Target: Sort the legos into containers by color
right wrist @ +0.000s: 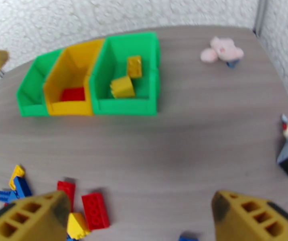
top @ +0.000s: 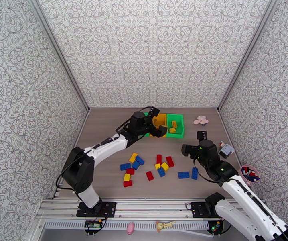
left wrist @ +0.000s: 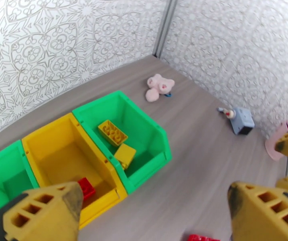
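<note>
Three joined containers stand at the back: a green bin (left wrist: 3,179), a yellow bin (left wrist: 55,141) with one red brick (left wrist: 86,187) inside, and a green bin (left wrist: 144,129) with two yellow bricks (left wrist: 112,132). My left gripper (top: 158,122) hovers open over the yellow bin (top: 163,117), nothing between its fingers (left wrist: 43,213). Several red, yellow and blue legos (top: 159,158) lie scattered mid-table. My right gripper (top: 193,142) hangs open and empty above the table, right of the pile; red bricks (right wrist: 96,209) show by its left finger (right wrist: 27,217).
A pink plush toy (top: 201,120) lies right of the bins. A small grey object (top: 226,150) sits near the right wall, and a pink round cup (top: 249,173) with tiny pieces stands beside my right arm. Patterned walls close three sides.
</note>
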{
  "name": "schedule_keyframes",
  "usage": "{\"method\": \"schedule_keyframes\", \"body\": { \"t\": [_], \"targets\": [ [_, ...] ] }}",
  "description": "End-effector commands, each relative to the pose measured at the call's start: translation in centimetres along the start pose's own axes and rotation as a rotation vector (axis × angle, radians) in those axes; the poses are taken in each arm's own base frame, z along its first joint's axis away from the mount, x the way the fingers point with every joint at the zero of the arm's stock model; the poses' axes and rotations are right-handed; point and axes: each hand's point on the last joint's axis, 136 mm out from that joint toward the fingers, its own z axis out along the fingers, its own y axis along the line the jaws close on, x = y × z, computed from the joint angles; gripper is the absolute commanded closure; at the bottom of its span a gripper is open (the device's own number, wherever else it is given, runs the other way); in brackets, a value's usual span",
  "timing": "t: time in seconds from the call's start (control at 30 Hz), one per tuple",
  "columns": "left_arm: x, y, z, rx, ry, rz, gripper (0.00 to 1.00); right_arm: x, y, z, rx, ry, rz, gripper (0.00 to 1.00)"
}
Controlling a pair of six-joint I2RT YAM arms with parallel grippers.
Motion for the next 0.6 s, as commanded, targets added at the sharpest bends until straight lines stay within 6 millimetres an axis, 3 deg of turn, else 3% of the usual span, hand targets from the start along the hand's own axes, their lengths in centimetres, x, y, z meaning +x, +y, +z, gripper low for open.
{"method": "schedule_keyframes", "body": {
  "t": [0.0, 0.23, 0.37, 0.57],
  "targets": [
    [2.0, -3.5, -2.0, 0.146, 0.062, 0.122, 0.00, 5.5, -3.1, 0.4, 0.121, 0.171, 0.123, 0.04],
    [4.3, -8.6, -5.0, 0.372, 0.178, 0.169, 0.00, 11.1, -4.6, 1.6, 0.197, 0.334, 0.342, 0.10],
    [4.9, -10.1, -5.5, 0.442, 0.198, 0.169, 0.00, 12.1, -4.7, 2.7, 0.202, 0.378, 0.365, 0.12],
    [5.3, -11.3, -5.6, 0.470, 0.207, 0.177, 0.00, 12.8, -5.0, 3.8, 0.243, 0.432, 0.336, 0.23]
  ]
}}
